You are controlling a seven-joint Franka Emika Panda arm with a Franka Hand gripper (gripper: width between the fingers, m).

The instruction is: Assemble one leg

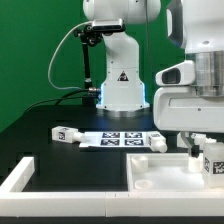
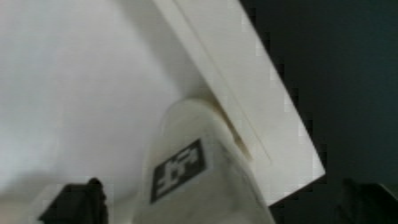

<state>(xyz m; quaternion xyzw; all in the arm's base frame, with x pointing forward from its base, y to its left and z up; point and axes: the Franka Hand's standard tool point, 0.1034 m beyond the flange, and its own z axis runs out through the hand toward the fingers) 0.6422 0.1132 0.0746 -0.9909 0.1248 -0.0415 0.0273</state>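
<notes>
A white square tabletop (image 1: 165,178) lies at the front of the exterior view and fills much of the wrist view (image 2: 89,90). A white leg (image 2: 214,160) with a black-and-white tag stands against the tabletop's edge; it also shows in the exterior view (image 1: 211,160). My gripper (image 2: 222,205) hangs over it at the exterior view's right (image 1: 203,150). The dark fingertips (image 2: 80,203) stand wide apart on either side of the leg, with a gap showing beside it, so the gripper is open around it. A second tagged leg (image 1: 65,133) lies on the black table at the exterior view's left.
The marker board (image 1: 122,138) lies flat in front of the arm's base (image 1: 122,88). A white rim (image 1: 22,178) borders the table at the exterior view's front left. A small white part (image 1: 157,143) lies beside the marker board.
</notes>
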